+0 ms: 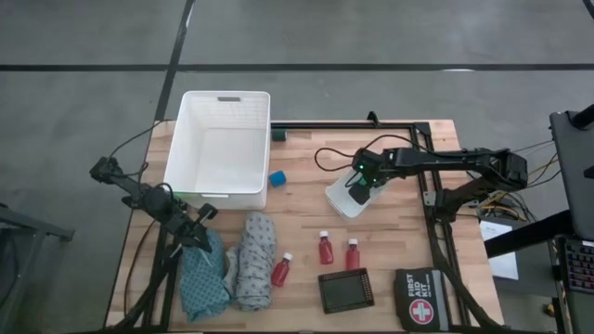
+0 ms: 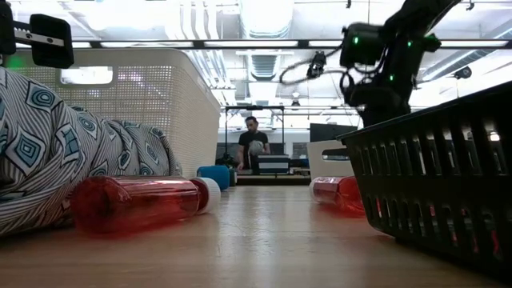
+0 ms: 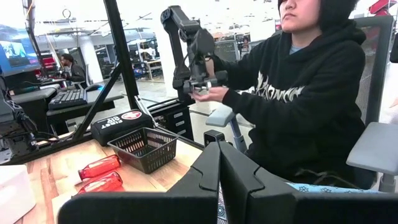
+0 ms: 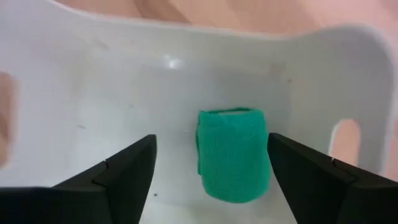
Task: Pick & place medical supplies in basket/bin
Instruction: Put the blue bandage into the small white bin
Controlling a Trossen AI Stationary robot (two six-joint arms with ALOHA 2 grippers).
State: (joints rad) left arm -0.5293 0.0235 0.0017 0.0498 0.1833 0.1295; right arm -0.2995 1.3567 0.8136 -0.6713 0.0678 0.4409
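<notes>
black pouch (image 1: 422,299) w/ "FIRST AID KIT", red cross

I'm running this rig in an open lab or office hall. Ceiling light strips (image 2: 264,44), desks with a keyboard (image 3: 67,96), and a seated person (image 3: 305,93) show it.

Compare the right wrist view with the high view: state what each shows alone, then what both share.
Only the right wrist view shows the green roll lying in the small white tray, between the right gripper's open fingers.

Only the high view shows the large white basket, the blue piece, three red bottles, the patterned cloths, the first aid pouch and the left gripper, shut above the teal cloth.

Both show the small white tray with the right gripper over it.
</notes>
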